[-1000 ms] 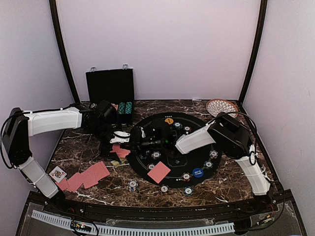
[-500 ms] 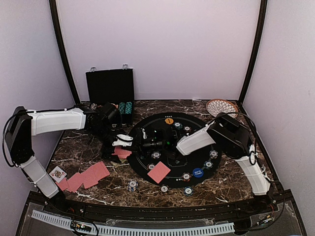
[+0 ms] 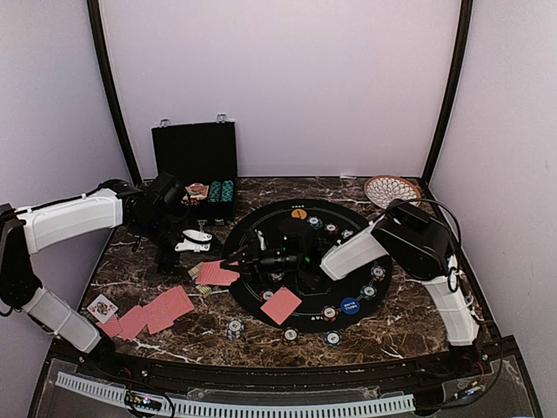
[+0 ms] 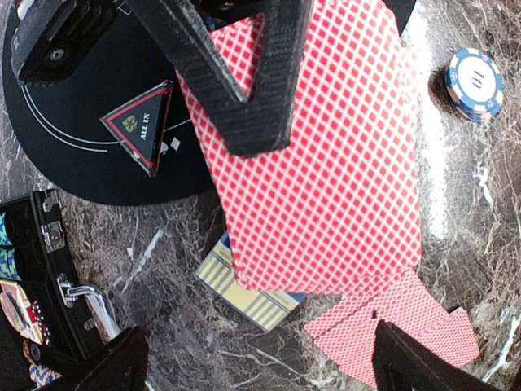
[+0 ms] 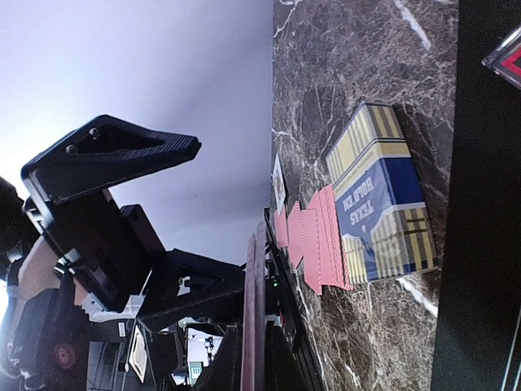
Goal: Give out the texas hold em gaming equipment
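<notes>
- The right gripper was pressed together on red-backed playing cards, pinching them near one end. I could not tell whether it held one card or a thin stack.
- The held cards hung just off the black mat at its 9 o'clock rim, above a striped card tin lying on the marble table.
- The left gripper was spread wide and empty, at about 10 o'clock from the mat and apart from the cards.
- The cards looked light, thin, bendy and slick, so a stack would probably fan or slip. A flat pinch across both faces, well in from the edge, seemed the safest hold.
- A poker chip lay flat on the marble. It looked small and stiff and likely to roll, so it was best taken across its rim.
- The red triangle lay flat on the mat's edge and looked too low to get under easily.
- The marble at 8 o'clock was partly taken by a fan of cards near the front edge.
- A single card lay on the mat at 6 o'clock.
- The open case blocked 11 o'clock and the wicker plate sat at 1 o'clock.
- The right arm reached across the mat, so any swing risked sweeping the chips beneath it.
</notes>
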`<state>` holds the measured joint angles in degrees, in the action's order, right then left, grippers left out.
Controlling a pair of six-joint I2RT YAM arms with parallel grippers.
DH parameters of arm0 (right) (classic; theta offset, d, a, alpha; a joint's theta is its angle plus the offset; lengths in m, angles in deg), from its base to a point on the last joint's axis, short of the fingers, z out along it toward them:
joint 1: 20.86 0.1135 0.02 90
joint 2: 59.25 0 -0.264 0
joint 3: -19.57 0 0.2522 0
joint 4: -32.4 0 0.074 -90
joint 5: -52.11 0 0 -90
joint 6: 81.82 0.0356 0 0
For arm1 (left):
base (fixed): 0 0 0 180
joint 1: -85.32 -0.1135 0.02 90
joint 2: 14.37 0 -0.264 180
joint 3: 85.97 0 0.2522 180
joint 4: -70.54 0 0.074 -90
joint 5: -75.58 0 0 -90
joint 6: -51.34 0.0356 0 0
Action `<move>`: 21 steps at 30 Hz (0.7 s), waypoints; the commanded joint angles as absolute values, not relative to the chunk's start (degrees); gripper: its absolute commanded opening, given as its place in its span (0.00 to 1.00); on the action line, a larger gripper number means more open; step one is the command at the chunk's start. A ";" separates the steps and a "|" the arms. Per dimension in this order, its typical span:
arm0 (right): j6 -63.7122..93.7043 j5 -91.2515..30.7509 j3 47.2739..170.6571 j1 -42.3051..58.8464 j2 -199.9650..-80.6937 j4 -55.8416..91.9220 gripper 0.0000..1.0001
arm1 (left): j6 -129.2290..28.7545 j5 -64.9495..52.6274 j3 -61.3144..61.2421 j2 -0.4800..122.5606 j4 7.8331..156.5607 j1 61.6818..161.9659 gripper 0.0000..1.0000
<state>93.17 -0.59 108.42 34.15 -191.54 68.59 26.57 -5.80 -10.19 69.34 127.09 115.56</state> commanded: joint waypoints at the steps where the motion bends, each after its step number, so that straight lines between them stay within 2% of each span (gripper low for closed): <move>1: 93.09 1.20 107.86 34.00 -188.52 74.11 0.00 | 27.81 -4.04 -11.93 66.81 129.39 114.82 0.99; 14: 93.85 1.05 110.52 34.34 -189.05 74.42 0.00 | 21.85 0.20 -5.05 73.34 129.55 118.97 0.99; 21: 95.46 0.91 112.29 34.42 -190.28 76.57 0.00 | 20.90 -1.36 -4.71 74.89 127.34 120.97 0.99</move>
